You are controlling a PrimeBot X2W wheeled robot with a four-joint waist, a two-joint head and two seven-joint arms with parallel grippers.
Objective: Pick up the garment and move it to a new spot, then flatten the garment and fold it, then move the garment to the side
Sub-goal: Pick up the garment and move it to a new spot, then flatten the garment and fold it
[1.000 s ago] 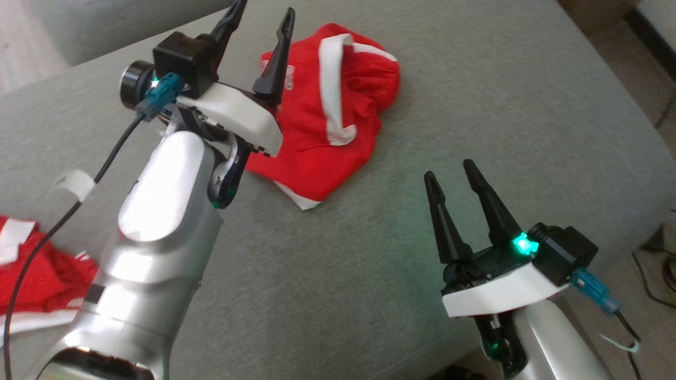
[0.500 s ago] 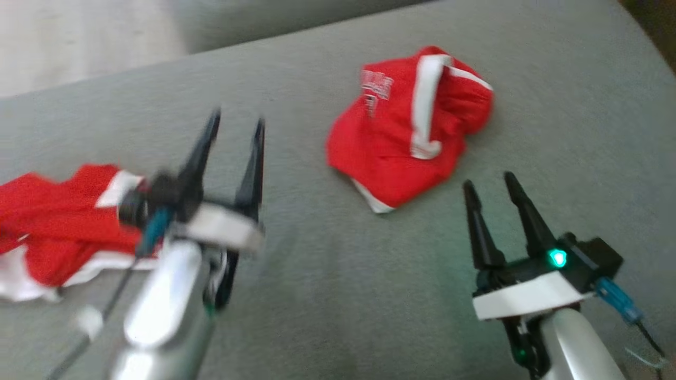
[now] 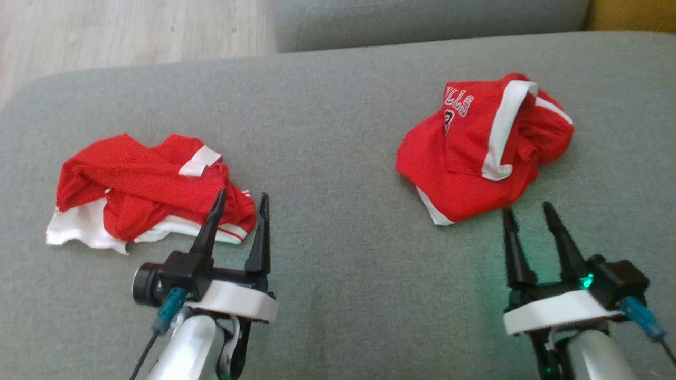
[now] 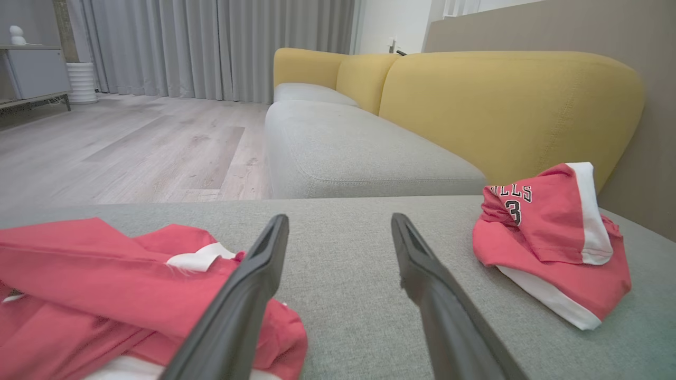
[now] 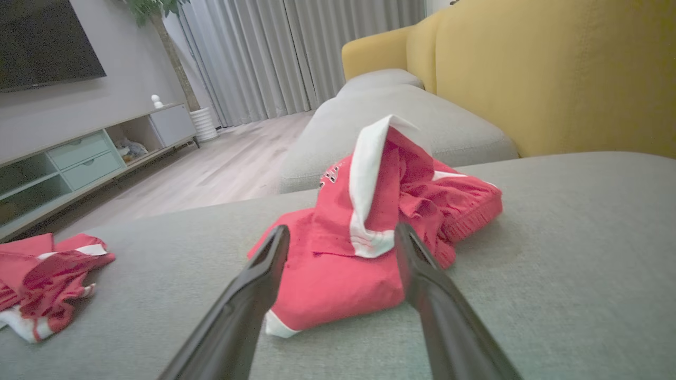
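Two red garments with white trim lie on the grey sofa seat. A crumpled garment lies at the left, also in the left wrist view. A bundled jersey with lettering lies at the right, close in the right wrist view. My left gripper is open and empty, its left fingertip over the crumpled garment's near right edge. My right gripper is open and empty, just short of the jersey's near edge. The left gripper points at bare cushion between the two garments.
A second grey seat with yellow backrests lies beyond the cushion. Wooden floor runs past the far left edge. A TV cabinet stands along the wall. Bare cushion spans the gap between the garments.
The camera has swung left, bringing the crumpled garment fully into view. My left arm has drawn back from beside the jersey to the crumpled garment's near edge. Both grippers stay open.
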